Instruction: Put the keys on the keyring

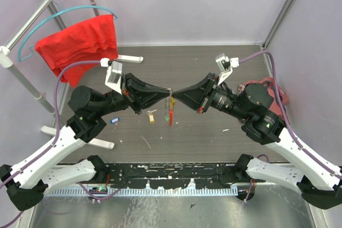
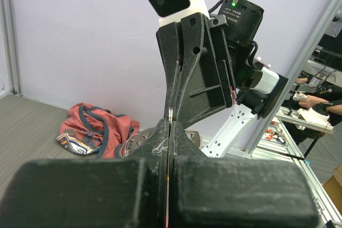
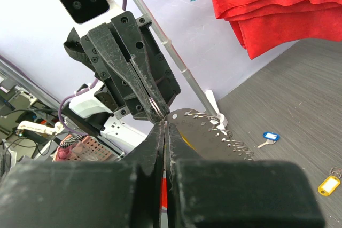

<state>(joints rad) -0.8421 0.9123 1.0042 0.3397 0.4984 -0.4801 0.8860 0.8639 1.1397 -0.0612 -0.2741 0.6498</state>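
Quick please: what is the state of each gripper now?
Left gripper: closed, pinching the keyring.
Right gripper: closed at the same keyring; whether it grips it cannot be told.

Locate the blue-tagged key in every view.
Top external: blue-tagged key on the table, left of centre.
Left wrist: not in it.
Right wrist: on the table, right of centre.
Shared landmark: red cloth, upper left from above, upper right at the right wrist.

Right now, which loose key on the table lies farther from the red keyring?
The blue-tagged key, well off to the left in the top view. The yellow-tagged key lies much closer, just left of the hanging keyring.
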